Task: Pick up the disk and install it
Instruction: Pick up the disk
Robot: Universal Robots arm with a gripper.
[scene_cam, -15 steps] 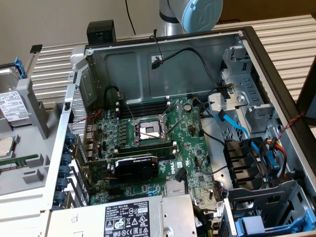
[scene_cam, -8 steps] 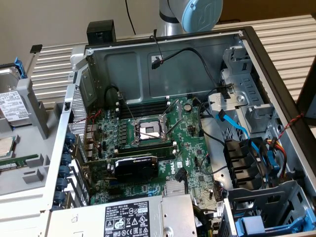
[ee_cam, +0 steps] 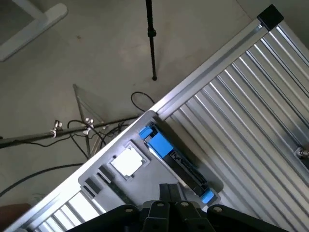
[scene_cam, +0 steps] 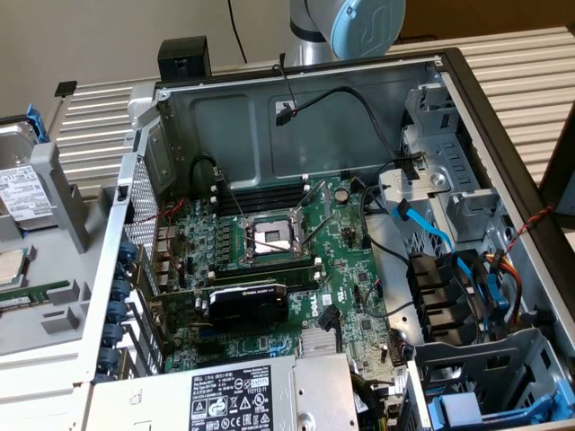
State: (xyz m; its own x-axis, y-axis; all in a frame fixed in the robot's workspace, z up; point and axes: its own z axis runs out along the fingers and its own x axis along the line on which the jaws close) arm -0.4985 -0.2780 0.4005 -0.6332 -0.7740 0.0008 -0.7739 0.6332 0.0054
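The gripper (ee_cam: 169, 188) hangs closed and empty above a grey holder tray (ee_cam: 150, 178). The disk (ee_cam: 176, 162) stands on edge in that tray, just beside a square silver chip (ee_cam: 128, 162), outside the open computer case (scene_cam: 234, 121).

An open computer case (scene_cam: 296, 117) lies on a slatted desk (scene_cam: 521, 63), its motherboard (scene_cam: 269, 260) exposed. The processor socket (scene_cam: 269, 238) is open, a black graphics card (scene_cam: 247, 303) sits below it, and blue cables (scene_cam: 431, 238) run by the drive bays (scene_cam: 449, 197) on the exterior view's right. The disk (scene_cam: 20, 189), white label showing, sits in a grey tray (scene_cam: 54, 337) at the exterior view's left, near a chip (scene_cam: 9, 265) and a memory stick (scene_cam: 31, 296); the arm (scene_cam: 355, 27) rises behind the case.
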